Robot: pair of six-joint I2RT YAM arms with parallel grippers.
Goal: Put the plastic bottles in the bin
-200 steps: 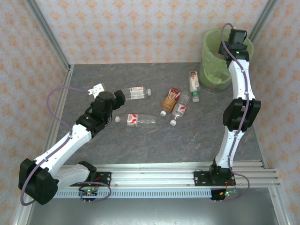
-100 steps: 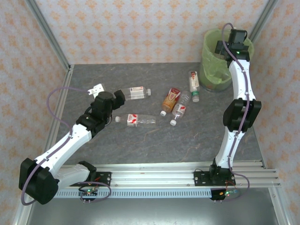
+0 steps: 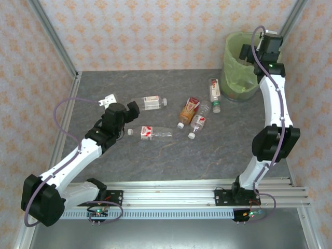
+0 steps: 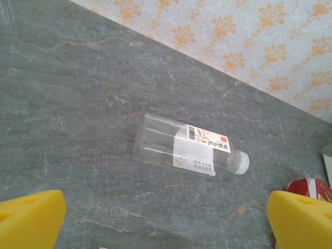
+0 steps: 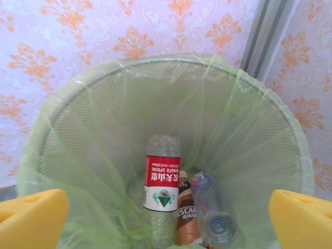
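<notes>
Left gripper [image 4: 166,220], spread wide and empty, faces a clear white-capped bottle [image 4: 189,148] lying ahead on the worktop [image 4: 78,78], long axis parallel to the closing line, cap rightward.

The tabletop [image 3: 155,161] is viewed from above and behind by the top external camera. The bin [image 5: 93,119] is looked into closely from above by the right wrist camera. A bottle [image 4: 189,148] is viewed obliquely at close range by the left wrist camera. Both are shared with the overhead frame, at upper right and left of centre.
</notes>
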